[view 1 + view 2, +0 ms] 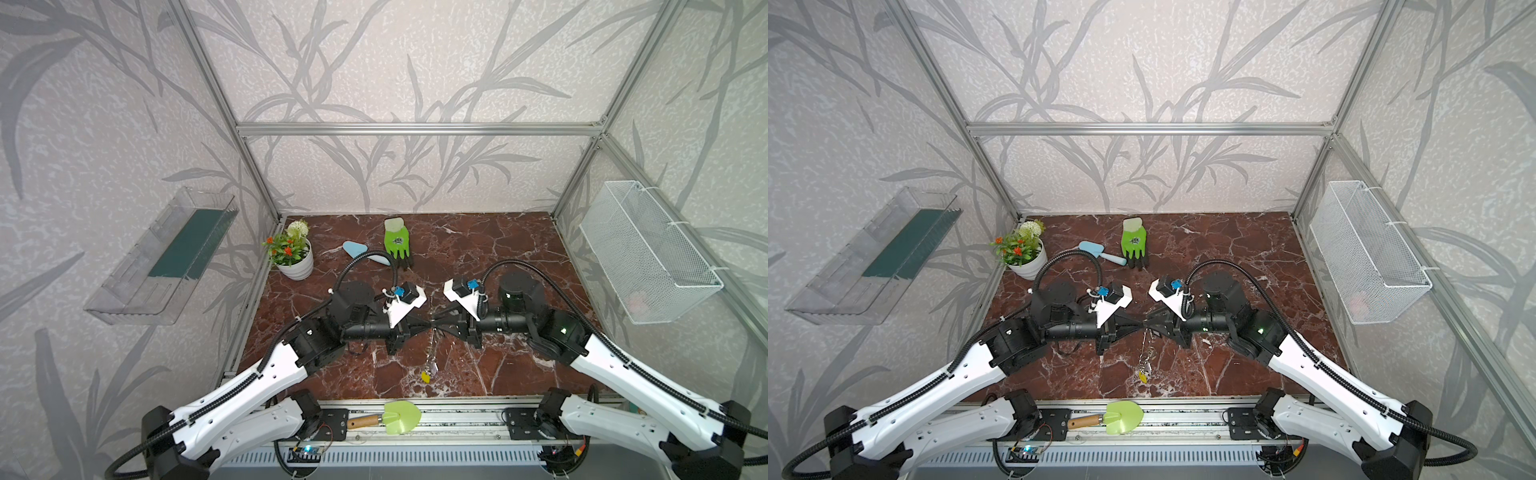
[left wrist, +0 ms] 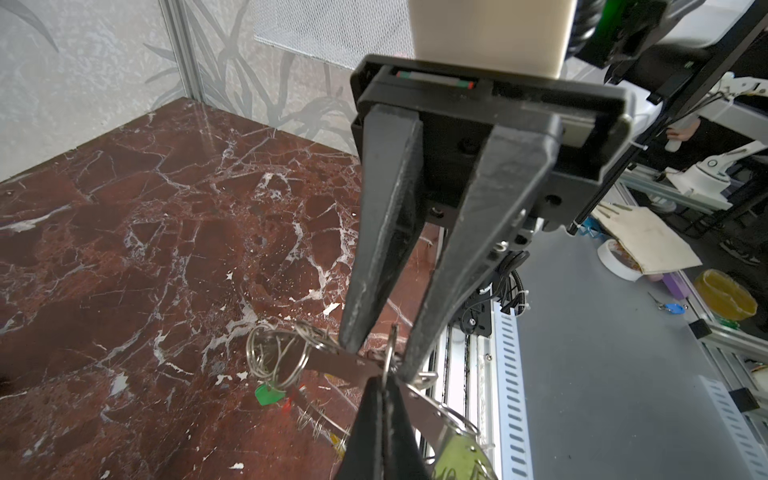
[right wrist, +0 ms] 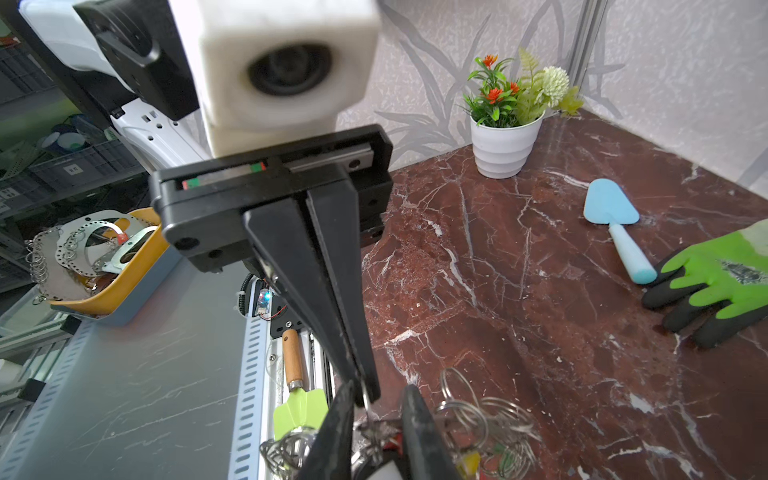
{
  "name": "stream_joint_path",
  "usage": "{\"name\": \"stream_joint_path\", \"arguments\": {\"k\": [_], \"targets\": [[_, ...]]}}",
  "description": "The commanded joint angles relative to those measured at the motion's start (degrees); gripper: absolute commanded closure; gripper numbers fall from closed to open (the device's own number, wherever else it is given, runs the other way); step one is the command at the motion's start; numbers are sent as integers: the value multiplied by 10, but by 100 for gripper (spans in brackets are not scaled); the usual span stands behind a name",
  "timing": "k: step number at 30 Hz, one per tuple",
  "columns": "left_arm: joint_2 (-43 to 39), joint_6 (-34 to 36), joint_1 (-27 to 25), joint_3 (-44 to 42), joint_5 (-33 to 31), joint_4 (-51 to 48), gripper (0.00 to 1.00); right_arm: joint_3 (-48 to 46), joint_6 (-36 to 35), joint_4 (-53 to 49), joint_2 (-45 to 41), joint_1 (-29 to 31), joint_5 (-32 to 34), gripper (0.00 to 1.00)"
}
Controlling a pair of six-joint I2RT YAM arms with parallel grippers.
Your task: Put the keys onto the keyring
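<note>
In both top views my two grippers meet tip to tip above the middle of the marble table. The left gripper (image 1: 426,325) (image 2: 384,380) is shut on a small split ring (image 2: 390,353) at the rim of the keyring (image 2: 336,360). The keyring (image 1: 432,353) hangs edge-on below it. Keys with a yellow tag (image 1: 424,377) (image 1: 1142,377) and a green tag (image 2: 266,394) dangle from it near the table. The right gripper (image 1: 435,324) (image 3: 378,390) is open, one finger on each side of the left fingertips (image 3: 368,395) and the pinched ring.
A white flower pot (image 1: 296,266), a blue trowel (image 1: 357,249) and a green glove (image 1: 397,243) lie at the back left. A green trowel with a wooden handle (image 1: 397,417) rests on the front rail. A wire basket (image 1: 648,253) hangs on the right wall, a clear shelf (image 1: 162,257) on the left.
</note>
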Motion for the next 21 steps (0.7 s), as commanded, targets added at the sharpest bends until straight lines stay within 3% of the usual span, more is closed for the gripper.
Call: {"name": "stream_joint_path", "arguments": {"k": [1,12,21], "targets": [[-25,-44,-2,-9,-11,98,100,22,9,18,-17,2,15,65],[-61,-79,-3,-51,-39,164,100,27,51,-2,-81,-10,159,47],[-89,-130,-3,-100,-66,282,100,-3,65,-11,-71,-20,160,42]]}}
